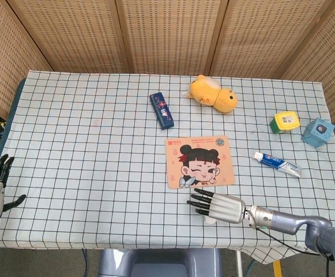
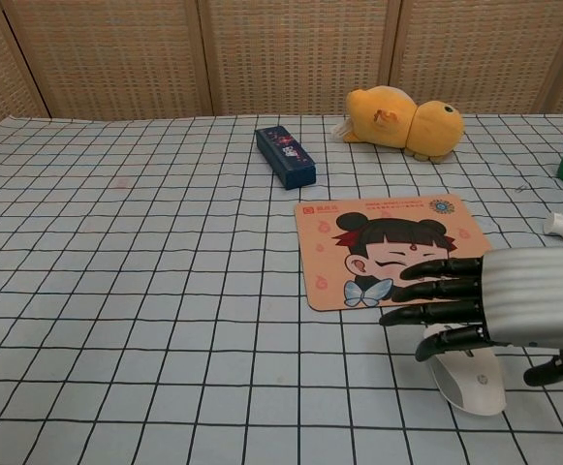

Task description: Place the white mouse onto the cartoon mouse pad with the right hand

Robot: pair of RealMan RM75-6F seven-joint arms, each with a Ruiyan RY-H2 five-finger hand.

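Checked tablecloth (image 2: pixel 116 291) below, right hand (image 2: pixel 494 310) hovers flat, fingers spread, holding nothing, directly over the white plastic mouse (image 2: pixel 470 383); peach cartoon mouse pad (image 2: pixel 359 247) just ahead.

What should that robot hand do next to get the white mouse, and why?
Probably lower and close its fingers around the white mouse. The right robot hand hovers flat above it with fingers straight, gripping nothing, and the mouse lies on the cloth just short of the cartoon mouse pad.
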